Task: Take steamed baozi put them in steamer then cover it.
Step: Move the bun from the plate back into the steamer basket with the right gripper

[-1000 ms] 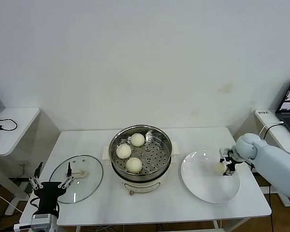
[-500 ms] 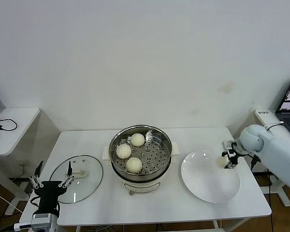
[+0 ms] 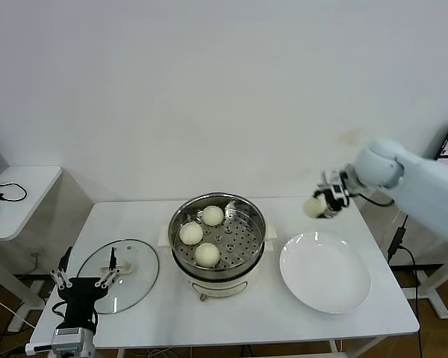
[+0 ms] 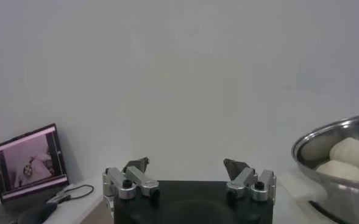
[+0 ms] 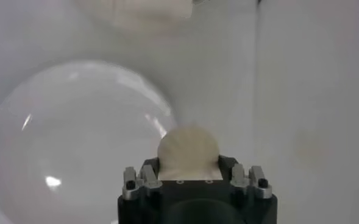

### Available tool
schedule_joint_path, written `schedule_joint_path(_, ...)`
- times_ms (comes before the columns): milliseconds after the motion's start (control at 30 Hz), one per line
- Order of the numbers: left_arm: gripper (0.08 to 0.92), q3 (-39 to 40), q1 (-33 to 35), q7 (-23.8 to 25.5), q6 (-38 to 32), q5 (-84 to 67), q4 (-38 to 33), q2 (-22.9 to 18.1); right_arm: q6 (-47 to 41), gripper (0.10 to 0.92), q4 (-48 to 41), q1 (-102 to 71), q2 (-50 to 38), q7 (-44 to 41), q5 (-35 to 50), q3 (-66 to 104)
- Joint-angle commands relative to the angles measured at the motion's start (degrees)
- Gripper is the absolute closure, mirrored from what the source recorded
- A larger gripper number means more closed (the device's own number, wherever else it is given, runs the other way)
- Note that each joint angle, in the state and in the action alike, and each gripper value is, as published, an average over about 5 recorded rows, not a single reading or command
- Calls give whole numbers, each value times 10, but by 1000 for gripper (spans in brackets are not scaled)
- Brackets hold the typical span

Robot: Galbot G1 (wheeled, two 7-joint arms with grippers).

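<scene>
- Cream-white dough: the fourth baozi [image 3: 313, 207] is clamped in the right gripper [image 3: 321, 203], raised in the air above the far edge of the white plate [image 3: 325, 280], between plate and steamer [image 3: 217, 245].
- Right wrist view confirms the hold: bun [image 5: 188, 150] seated between the fingers [image 5: 147, 176], plate [image 5: 57, 140] below and bare.
- Three baozi [image 3: 192, 233] already sit on the perforated tray inside the steamer, grouped toward its left and near side; the right half of the tray is free.
- Handling, my judgement: bun looks soft and light, skin smooth and likely to dent or tear. Hold at the widest girth with a light squeeze, as now; release low over the tray rather than dropping.
- Cover [image 3: 119, 274] lies flat on the table [image 3: 261, 328], left of the steamer, handle up. Glass with metal rim: stiff, heavier, breakable, slippery at the edge. Best taken by the central handle [image 3: 124, 266].
- Left gripper [image 3: 81, 284] rests near the table's front-left corner, just beside the cover's near rim, fingers spread wide and holding nothing.
- Left wrist view shows the same spread fingers [image 4: 132, 179], steamer rim at one side.
</scene>
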Motion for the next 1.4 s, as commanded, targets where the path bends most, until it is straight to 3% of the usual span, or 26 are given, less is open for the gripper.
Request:
schedule_joint_path(33,177,1,0,0,1,0,0,1,-100,414,69,121,96,60,202,-96)
schedule_joint_path(500,177,-3,-7,1,5,-3,2,4,-170,406,7,-6,205,157,245,-84)
schedule_joint_path(1267,177,-5,-14,0,6,-4,8,0,-181,401,-30,-61,223,178,198,-70)
schedule_joint_path(1400,177,-6,-12,0,6,-4,7,-1,-181,361,-23,-54,217,174,195,-70)
